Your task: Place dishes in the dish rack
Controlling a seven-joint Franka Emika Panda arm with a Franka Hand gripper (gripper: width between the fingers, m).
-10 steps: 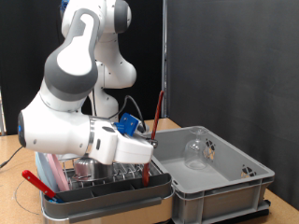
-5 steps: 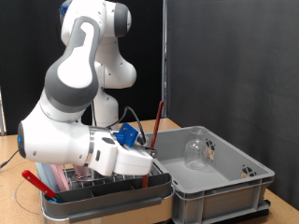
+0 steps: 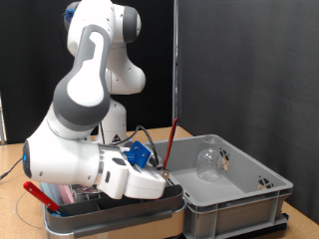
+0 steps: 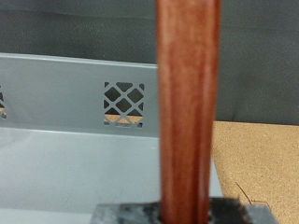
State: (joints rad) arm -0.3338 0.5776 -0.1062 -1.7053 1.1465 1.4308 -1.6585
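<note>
1. The arm (image 3: 85, 95) is folded low over the dish rack (image 3: 110, 204), which sits at the desk's (image 3: 12, 159) near edge, towards the exterior view's left. Its bulk hides most of the prongs, so I can't see where anything would seat. If it presses lower, the wrist housing looks likely to knock the rack or whatever stands in it.

2. The grey bin (image 3: 234, 189) is just beside the rack on the exterior view's right. A clear glass (image 3: 208, 161) is inside it, not yet racked. The stick's upper end leans over the bin's near wall, so a swing that way could catch the rim.

3. The pink plate (image 3: 68, 189) shows only as a sliver in the rack under the arm; a sideways nudge could tip it.

4. The tool (image 3: 159, 182) is down at the rack's end nearest the bin, clamped on the red stick (image 4: 188, 103), which the wrist view shows rising straight up from between the fingers. In the exterior view the stick tilts. It is thin and held near its middle, so it may pivot or slip in the grip.

5. Compared with a second ago, the arm has sunk and curled in, the tool sits lower, and the stick leans more towards the bin.
</note>
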